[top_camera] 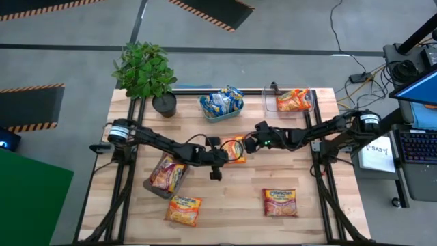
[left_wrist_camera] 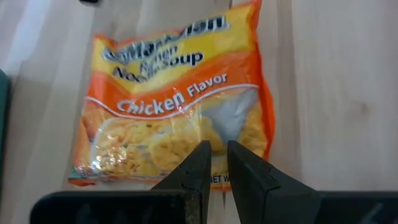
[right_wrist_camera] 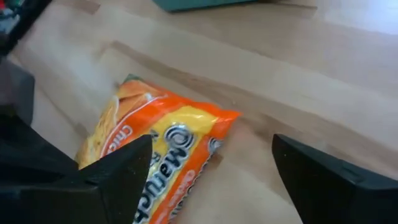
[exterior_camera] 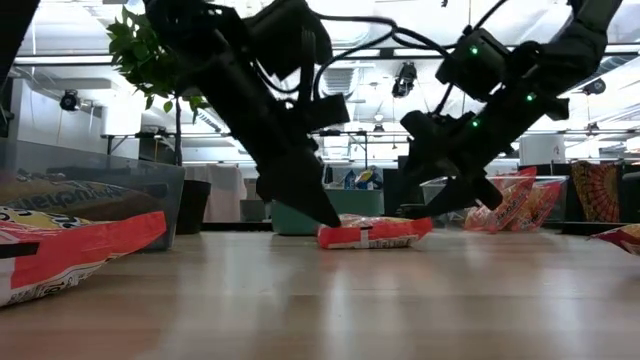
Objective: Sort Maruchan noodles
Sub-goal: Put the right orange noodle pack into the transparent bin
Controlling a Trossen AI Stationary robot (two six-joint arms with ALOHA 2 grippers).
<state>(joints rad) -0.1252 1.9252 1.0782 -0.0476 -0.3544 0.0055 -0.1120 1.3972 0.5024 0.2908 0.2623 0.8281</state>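
An orange-yellow chicken-flavour Maruchan packet lies flat on the middle of the table. My left gripper comes down at its left long edge, fingers almost together. My right gripper is open at the packet's right end, one finger over the packet and the other beside it above bare wood. A second orange packet and a red-pink one lie flat near the table's near edge. Blue-and-white packets fill the teal tray. My left gripper points down, slanting from the table's left, with its tips at the packet's bottom sealed edge. I cannot tell whether they touch it or pinch it. My right gripper slants down from the right at the packet's top end. I cannot tell whether it touches.
A clear bin at the far right holds orange packets. Another clear bin at the near left holds red-pink packets. A potted plant stands at the far left corner. Bare wood shows between the two loose packets.
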